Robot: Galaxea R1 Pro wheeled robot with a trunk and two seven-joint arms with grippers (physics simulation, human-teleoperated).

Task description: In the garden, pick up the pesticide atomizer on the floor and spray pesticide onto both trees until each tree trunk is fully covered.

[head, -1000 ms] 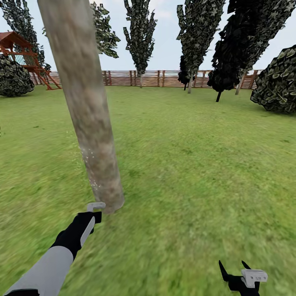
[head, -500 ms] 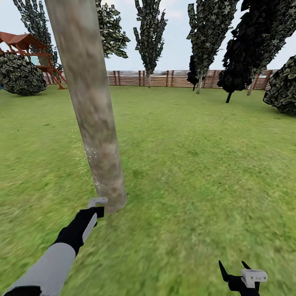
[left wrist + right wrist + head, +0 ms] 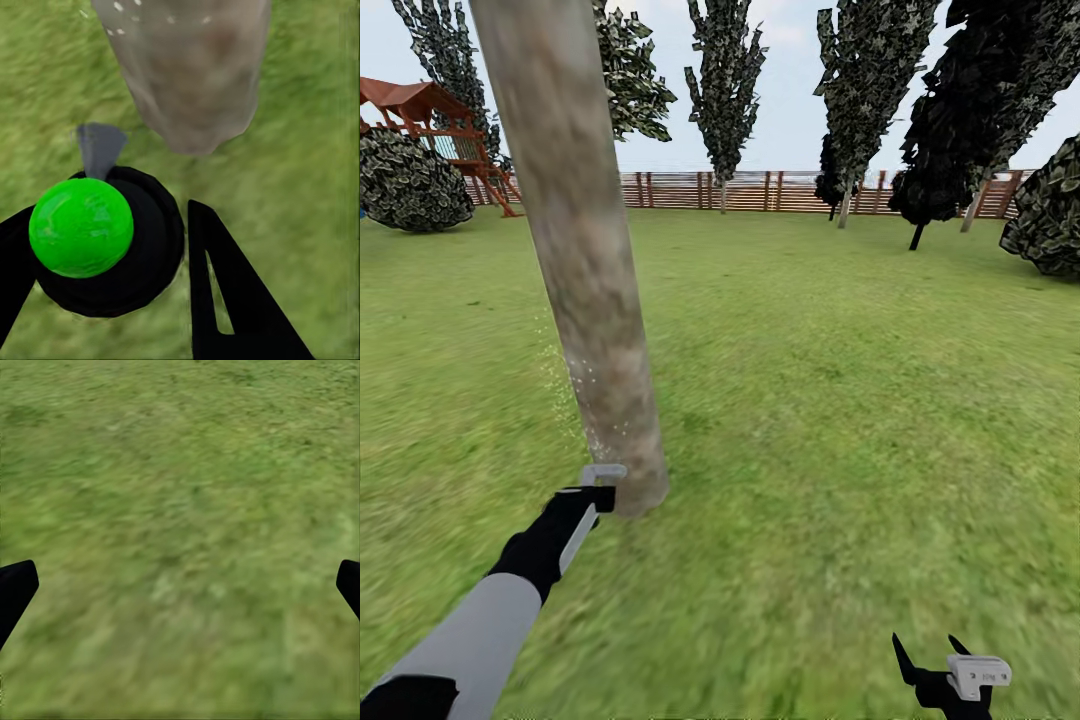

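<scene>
Red playset, round bushes

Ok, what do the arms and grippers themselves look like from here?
The left arm has a pale grey forearm, black wrist and a light grey bracket. The left gripper and right gripper have black, pointed, blade-like fingers; the right carries a small grey-white block.

A thick mottled tree trunk rises from the lawn, speckled with pale droplets low on its left side. The left gripper is held in front of its base. The right gripper hangs open near the bottom edge. A slatted fence lines the back.
</scene>
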